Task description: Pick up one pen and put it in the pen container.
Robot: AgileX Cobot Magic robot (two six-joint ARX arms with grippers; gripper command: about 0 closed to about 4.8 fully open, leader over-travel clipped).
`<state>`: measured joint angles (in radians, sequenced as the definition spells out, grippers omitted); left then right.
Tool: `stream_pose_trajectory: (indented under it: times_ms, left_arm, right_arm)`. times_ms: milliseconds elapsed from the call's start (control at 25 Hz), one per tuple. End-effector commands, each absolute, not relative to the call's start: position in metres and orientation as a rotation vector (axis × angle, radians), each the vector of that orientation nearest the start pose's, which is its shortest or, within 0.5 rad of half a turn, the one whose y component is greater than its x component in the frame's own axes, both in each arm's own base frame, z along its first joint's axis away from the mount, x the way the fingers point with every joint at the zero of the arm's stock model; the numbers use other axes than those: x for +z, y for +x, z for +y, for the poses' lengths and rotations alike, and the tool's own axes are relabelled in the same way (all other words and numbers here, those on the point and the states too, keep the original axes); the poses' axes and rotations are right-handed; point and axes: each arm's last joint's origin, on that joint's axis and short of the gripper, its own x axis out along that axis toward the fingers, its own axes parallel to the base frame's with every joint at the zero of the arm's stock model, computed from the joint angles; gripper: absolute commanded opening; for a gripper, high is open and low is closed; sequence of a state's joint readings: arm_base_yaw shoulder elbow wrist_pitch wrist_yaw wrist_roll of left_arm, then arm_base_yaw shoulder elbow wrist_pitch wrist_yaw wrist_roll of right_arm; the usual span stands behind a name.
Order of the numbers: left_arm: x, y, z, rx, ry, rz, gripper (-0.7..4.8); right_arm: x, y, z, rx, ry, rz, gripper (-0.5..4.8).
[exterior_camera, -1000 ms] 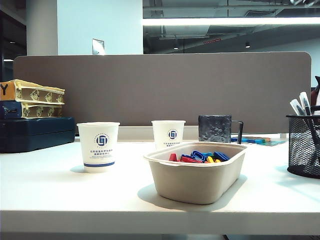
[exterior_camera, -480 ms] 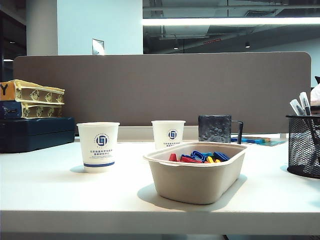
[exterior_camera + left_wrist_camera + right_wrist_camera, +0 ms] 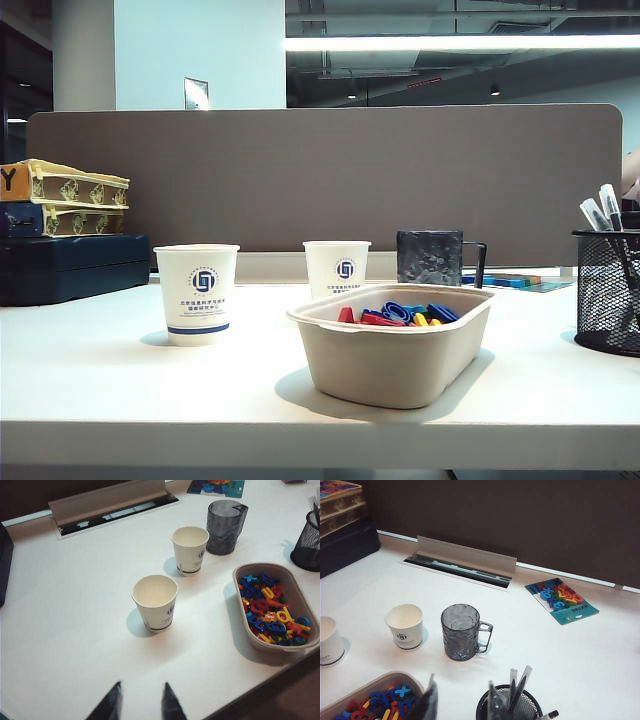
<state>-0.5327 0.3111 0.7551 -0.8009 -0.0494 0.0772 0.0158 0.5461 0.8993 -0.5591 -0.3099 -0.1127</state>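
The pen container, a black mesh cup, stands at the table's right edge with two pens sticking out of it. In the right wrist view the pen container shows two pens upright inside, and another pen end shows by its rim. My right gripper hovers open above the table between the tray and the container, nothing between its fingers. Over the near table edge, my left gripper is open and empty, well away from the pen container. Neither gripper shows in the exterior view.
A beige tray of coloured plastic letters sits mid-table. Two paper cups and a dark speckled mug stand behind it. Stacked boxes lie far left, and a letter card lies near the partition.
The person partly in frame at the right edge of the exterior view has moved. The pens, container and other objects have not moved.
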Motion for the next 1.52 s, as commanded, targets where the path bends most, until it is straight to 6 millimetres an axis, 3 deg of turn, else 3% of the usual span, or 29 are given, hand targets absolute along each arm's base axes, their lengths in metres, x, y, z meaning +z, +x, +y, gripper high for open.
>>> stream_pose_trajectory:
  times_ms: [40, 400, 1040, 1240, 1320, 1520]
  left_arm:
    - [0.312, 0.050, -0.028, -0.486, 0.163, 0.270, 0.97]
    - [0.307, 0.059, -0.032, -0.459, 0.148, 0.209, 0.98]
    - [0.297, 0.061, -0.032, -0.438, 0.138, 0.260, 0.88]
    - [0.287, 0.061, -0.032, -0.415, 0.110, 0.273, 0.87]
    - [0.288, 0.053, -0.027, -0.396, 0.095, 0.220, 0.87]
    - [0.287, 0.041, -0.019, -0.367, 0.073, 0.144, 0.87]
  right_arm:
    - [0.360, 0.089, 0.011, 0.349, -0.073, 0.201, 1.26]
    - [0.352, 0.084, 0.011, 0.355, -0.050, 0.288, 1.26]
    - [0.344, 0.077, 0.012, 0.367, -0.053, 0.306, 1.26]
    - [0.318, 0.068, 0.012, 0.362, -0.052, 0.316, 1.26]
    - [0.306, 0.054, 0.010, 0.337, -0.062, 0.274, 1.26]
    - [0.302, 0.035, 0.009, 0.312, -0.075, 0.185, 1.26]
